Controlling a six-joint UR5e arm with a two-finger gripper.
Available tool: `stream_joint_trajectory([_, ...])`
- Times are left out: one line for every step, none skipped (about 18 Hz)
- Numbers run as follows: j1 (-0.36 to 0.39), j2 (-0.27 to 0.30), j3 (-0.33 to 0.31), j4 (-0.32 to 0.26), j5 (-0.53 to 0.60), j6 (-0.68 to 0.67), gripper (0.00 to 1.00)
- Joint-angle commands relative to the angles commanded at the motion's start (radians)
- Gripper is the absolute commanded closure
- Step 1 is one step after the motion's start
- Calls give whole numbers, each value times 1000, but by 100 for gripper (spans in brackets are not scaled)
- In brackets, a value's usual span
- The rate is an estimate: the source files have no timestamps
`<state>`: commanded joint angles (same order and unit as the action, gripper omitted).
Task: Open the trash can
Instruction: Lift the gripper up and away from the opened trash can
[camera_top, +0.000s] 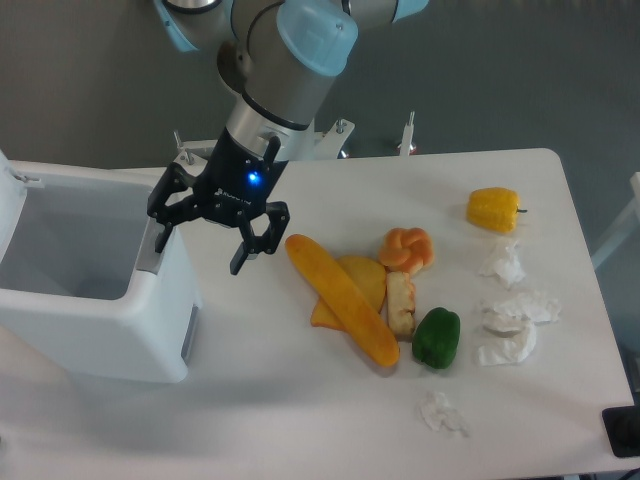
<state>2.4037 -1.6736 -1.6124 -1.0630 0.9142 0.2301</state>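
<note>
The trash can (110, 335) is a large white boxy bin at the left of the table. Its top stands open and I see into its grey-white inside (75, 240). Part of the raised lid (10, 185) shows at the left frame edge. A grey tab (150, 255) sits on the right rim. My gripper (202, 245) hangs over the bin's right rim with its black fingers spread open and nothing between them. One finger (160, 232) is right by the grey tab; whether it touches the tab I cannot tell. The other finger (247, 252) is over the table.
Right of the bin lie a long orange vegetable (340, 298), an orange knotted piece (407, 248), a pale piece (401, 303), a green pepper (437, 338) and a yellow pepper (493, 208). Crumpled white paper (515, 315) lies at the right, another scrap (440, 412) near the front.
</note>
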Motion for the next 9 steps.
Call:
stream_joint_trajectory([0,-2,6,0,0,0,0])
stream_joint_trajectory([6,0,14,0,0,2,0])
stream_joint_trajectory([11,3,19,0,0,2,0])
stream_joint_trajectory([18,8,22,0,0,0,0])
stream_joint_trajectory([25,11,28,0,2,0,0])
stream_joint_trajectory([25,12,35,0,2,0,0])
stream_joint_trajectory([25,12,43,0,2,-2,0])
stream_joint_trajectory([25,12,49,2,3,0,0])
stream_joint_trajectory([25,12,57,3,9,0,0])
